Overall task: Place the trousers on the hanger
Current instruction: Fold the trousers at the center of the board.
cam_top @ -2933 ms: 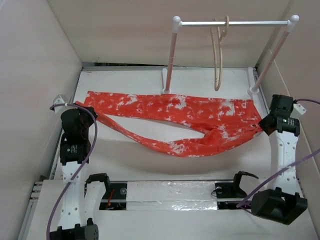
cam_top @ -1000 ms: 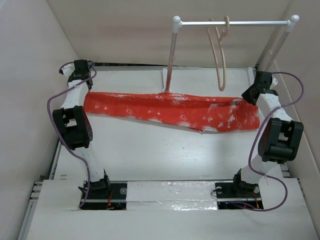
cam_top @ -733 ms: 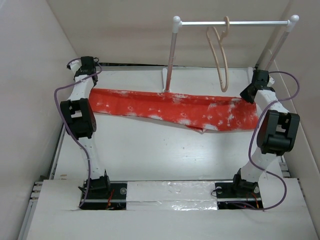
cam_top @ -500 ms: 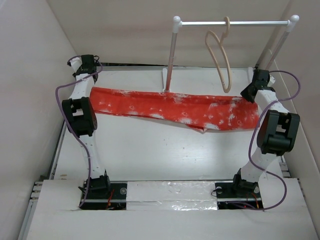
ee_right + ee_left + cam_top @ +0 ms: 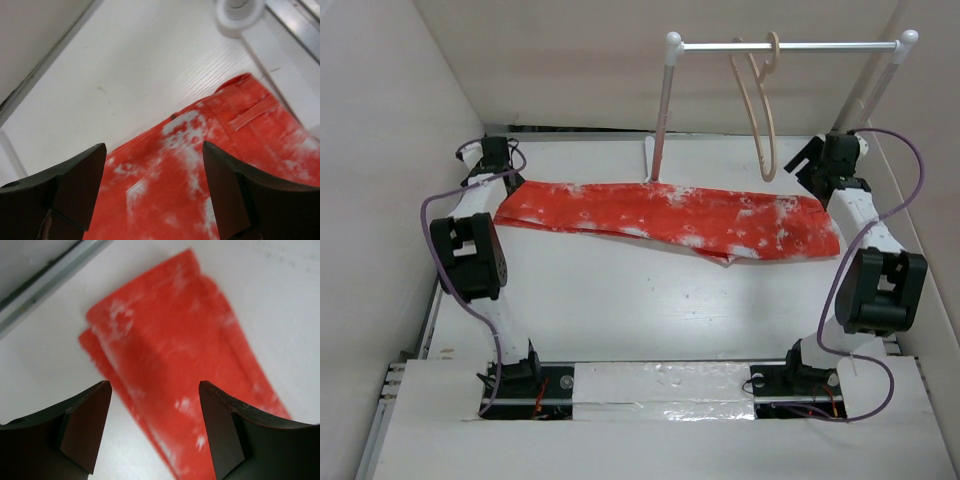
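Note:
The red-orange trousers [image 5: 660, 212], blotched white, lie folded lengthwise in a long strip across the back of the table. My left gripper [image 5: 496, 160] hovers open over their left end, the leg hems [image 5: 165, 350], with nothing between its fingers [image 5: 85, 425]. My right gripper [image 5: 823, 162] hovers open over the waist end [image 5: 200, 165], where a small dark button [image 5: 173, 116] shows. The pale beige hanger [image 5: 760, 110] hangs by its hook from the rail, above and behind the right half of the trousers.
The white rack's rail [image 5: 820, 45] spans two posts; the left post [image 5: 660, 120] stands just behind the trousers, and the right post's round foot [image 5: 239, 12] is near my right gripper. Beige walls close in on the left, right and back.
Both grippers have opened and let go of the trousers' ends. The trousers have dropped flat onto the table. Both wrists have moved well toward the back of the table, and the hanger sways a little.

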Available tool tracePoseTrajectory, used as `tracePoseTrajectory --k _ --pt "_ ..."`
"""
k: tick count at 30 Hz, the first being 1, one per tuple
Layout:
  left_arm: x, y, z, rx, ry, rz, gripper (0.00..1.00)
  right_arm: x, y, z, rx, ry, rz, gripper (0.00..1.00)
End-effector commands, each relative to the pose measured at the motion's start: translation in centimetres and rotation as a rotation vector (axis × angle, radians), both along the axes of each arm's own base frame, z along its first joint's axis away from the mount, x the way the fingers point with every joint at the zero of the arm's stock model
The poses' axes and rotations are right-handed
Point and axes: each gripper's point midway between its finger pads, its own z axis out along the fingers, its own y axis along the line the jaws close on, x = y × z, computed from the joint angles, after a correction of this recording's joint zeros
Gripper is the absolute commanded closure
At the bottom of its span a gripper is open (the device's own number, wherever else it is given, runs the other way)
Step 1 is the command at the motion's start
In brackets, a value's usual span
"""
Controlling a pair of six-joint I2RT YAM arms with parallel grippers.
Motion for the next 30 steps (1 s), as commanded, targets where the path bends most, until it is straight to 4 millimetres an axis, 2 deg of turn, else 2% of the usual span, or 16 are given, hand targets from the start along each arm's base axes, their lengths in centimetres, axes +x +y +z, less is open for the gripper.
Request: tracePoseTrajectory --k 1,2,3,6,7,8,9,10,12,13,15,16,19,22,27,30 --pt "-1.9 -1.8 3.6 -0.092 -0.142 -0.003 0.32 -0.1 3.3 4.1 -0.018 -0.14 0.079 0.15" --pt "-2.4 -2.2 3.4 -0.107 -0.152 -0.01 0.32 -1.1 4.0 2.8 -0.013 -0.119 0.092 0.14" --pt "-3.5 -2.8 2.8 -0.135 -0.146 -0.021 0.32 -1.7 4.1 3.9 -0.016 -0.154 0.094 0.14" --pt "-4.7 -4.0 1.5 -0.193 -0.134 -0.039 0.31 -4.4 5.0 3.3 -0.026 -0.171 0.106 0.17" --pt "-4.8 -4.3 1.1 -0.209 -0.124 -0.038 0.31 -5.1 4.9 2.9 -0.033 -0.172 0.107 0.23" --pt "-5.4 -4.7 -0.1 -0.233 -0.092 -0.036 0.31 -6.5 5.2 0.5 -0.027 -0.138 0.114 0.29" --pt "-5.6 -4.9 -0.7 -0.246 -0.079 -0.037 0.31 -7.3 5.3 -0.2 -0.024 -0.135 0.12 0.43" --pt "-5.8 -5.2 -1.2 -0.263 -0.071 -0.037 0.31 -8.2 5.6 -0.1 -0.025 -0.154 0.132 0.77" --pt "-6.3 -5.6 -2.7 -0.29 -0.048 -0.036 0.31 -9.8 5.8 -2.1 -0.009 -0.136 0.156 1.0" --pt "-6.4 -5.8 -3.0 -0.301 -0.048 -0.031 0.31 -11.3 5.2 -4.0 -0.001 -0.116 0.137 1.0" --pt "-6.6 -6.2 -4.1 -0.324 -0.044 -0.031 0.31 -12.5 5.1 -5.4 0.027 -0.123 0.133 1.0" --pt "-6.5 -6.3 -4.3 -0.331 -0.047 -0.03 0.31 -14.1 4.6 -7.6 0.046 -0.086 0.11 0.81" --pt "-6.7 -6.4 -5.5 -0.345 -0.027 -0.021 0.3 -15.5 4.2 -8.5 0.056 -0.101 0.082 0.51" --pt "-7.1 -6.5 -6.7 -0.35 -0.003 -0.012 0.3 -16.5 3.7 -9.6 0.069 -0.088 0.049 0.38" --pt "-7.0 -6.8 -7.5 -0.373 -0.001 -0.006 0.3 -16.1 3.2 -10.6 0.15 -0.085 0.052 0.38" --pt "-6.8 -6.9 -7.9 -0.381 -0.005 0.0 0.3 -15.2 3.6 -12.1 0.22 -0.047 0.085 0.38"
